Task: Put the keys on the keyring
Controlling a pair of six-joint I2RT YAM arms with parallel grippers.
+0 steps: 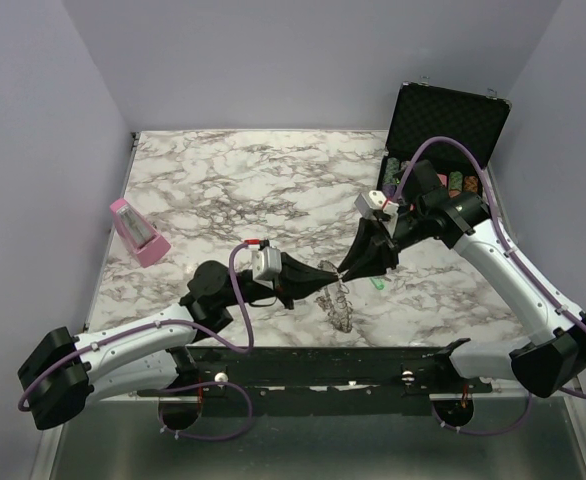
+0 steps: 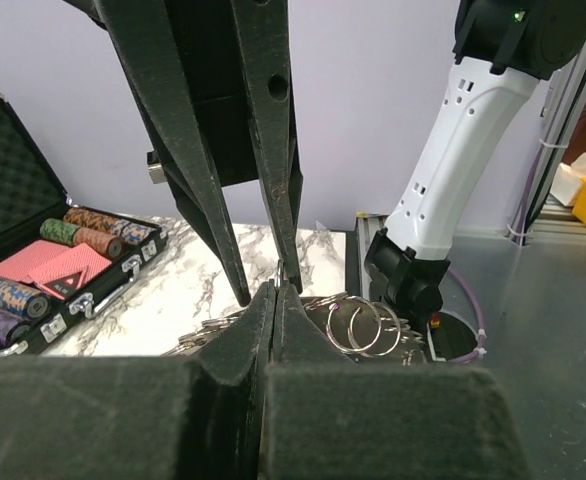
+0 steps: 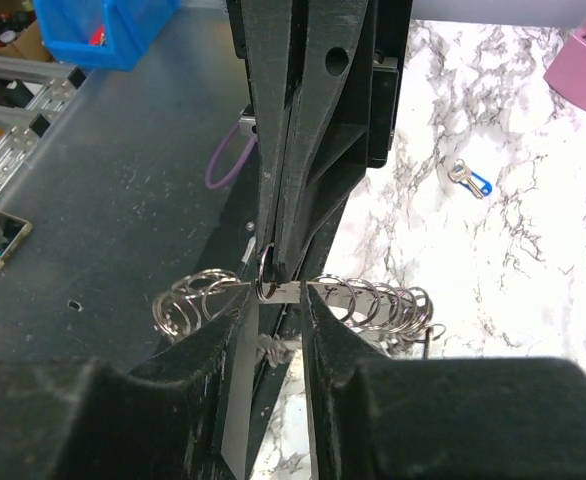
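Note:
The keyring (image 1: 338, 308) is a silvery band strung with many small wire loops; it hangs between the two grippers near the table's front edge. My left gripper (image 1: 325, 276) (image 2: 276, 290) is shut, pinching one small loop of the keyring (image 3: 266, 275). My right gripper (image 1: 347, 270) (image 3: 281, 300) meets it tip to tip, jaws partly open. Its fingertips straddle the left tip, and the band runs across the gap. More loops (image 2: 363, 325) bunch beside the left jaws. A blue-headed key (image 3: 470, 178) and a green-headed key (image 1: 380, 283) lie loose on the marble.
An open black case (image 1: 443, 125) with striped poker chips (image 2: 83, 232) and red cards stands at the back right. A pink box (image 1: 138, 232) sits at the left. The table's front rail (image 1: 323, 365) runs below the hanging ring.

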